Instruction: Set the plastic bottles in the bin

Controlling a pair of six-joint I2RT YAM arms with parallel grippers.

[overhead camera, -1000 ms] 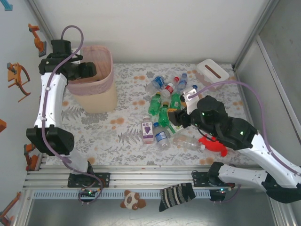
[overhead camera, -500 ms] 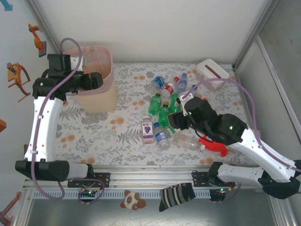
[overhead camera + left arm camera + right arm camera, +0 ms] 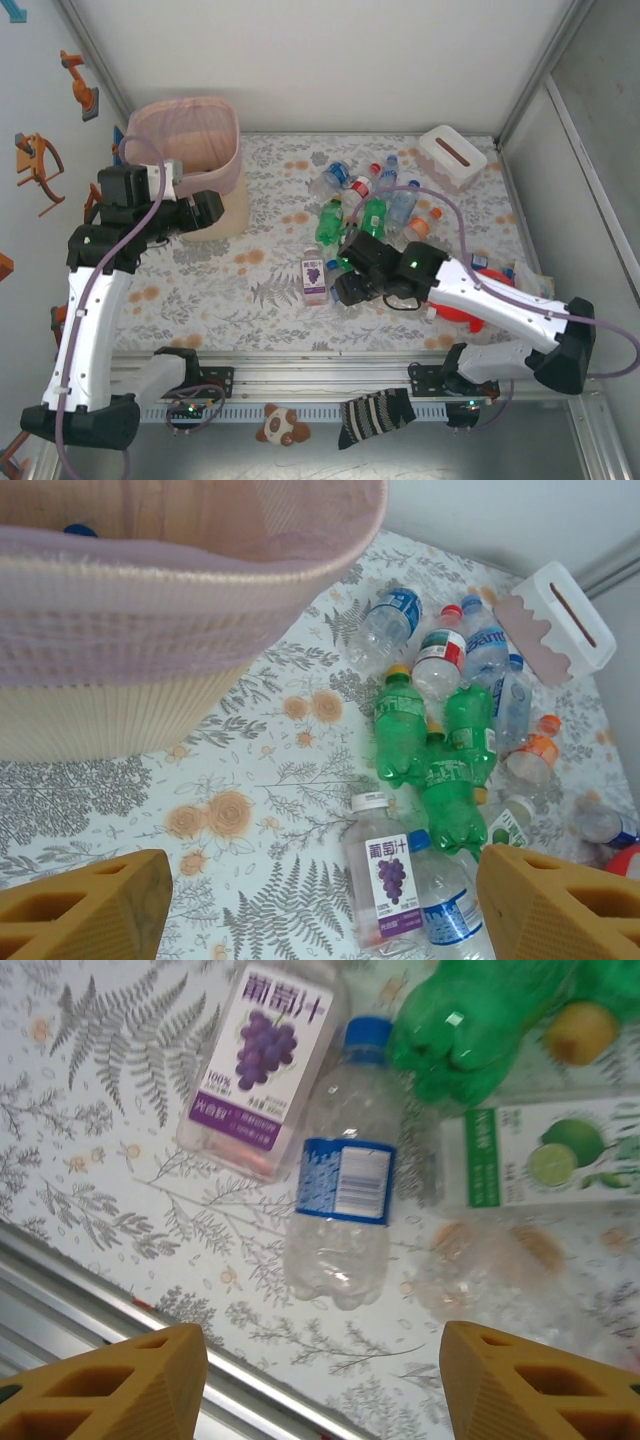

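Beside the bin (image 3: 188, 118), my left hand (image 3: 325, 900) hangs wide open and empty — the bottles (image 3: 360, 215) lie heaped on the table (image 3: 250, 290), well apart from it. My right hand (image 3: 322, 1380) hovers open over a clear blue-capped bottle (image 3: 340, 1210) — gripping nothing, a grape-label bottle (image 3: 262, 1065) just beside it.

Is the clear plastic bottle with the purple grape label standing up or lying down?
Lying down: the purple grape-label bottle rests flat, label facing up.
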